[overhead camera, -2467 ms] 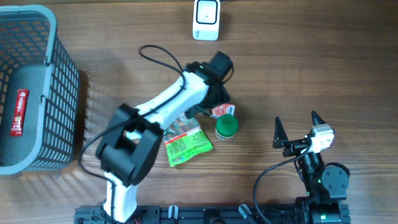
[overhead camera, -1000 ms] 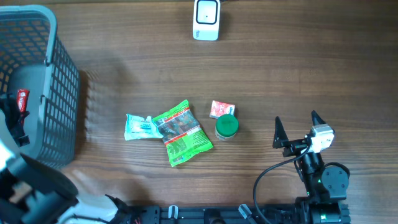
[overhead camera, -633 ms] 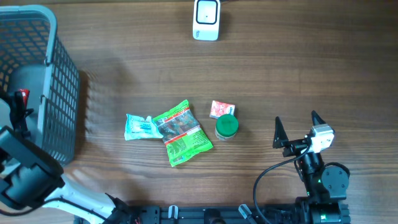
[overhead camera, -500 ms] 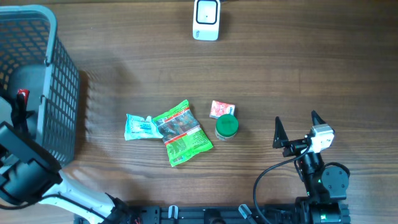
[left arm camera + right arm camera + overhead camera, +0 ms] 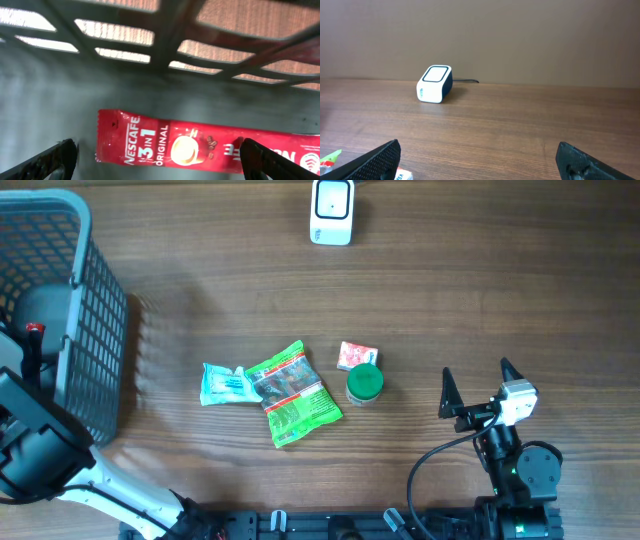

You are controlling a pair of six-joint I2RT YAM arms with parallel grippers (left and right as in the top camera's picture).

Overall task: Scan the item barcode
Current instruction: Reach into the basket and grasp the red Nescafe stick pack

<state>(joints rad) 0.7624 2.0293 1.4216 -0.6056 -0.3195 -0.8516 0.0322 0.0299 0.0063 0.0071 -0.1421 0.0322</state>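
The left arm has swung from the table's middle into the grey basket. Its left gripper hangs wide open and empty over the red Nescafe sachet, not yet picked up. The basket's mesh wall stands between it and the white scanner. The right gripper idles open to the right of the green-lidded jar.

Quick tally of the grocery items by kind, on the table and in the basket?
Packets: 2, teal-white packet, green packet
Small box: 1
Green-lidded jar: 1
Coffee sachet in the basket: 1
Total: 5
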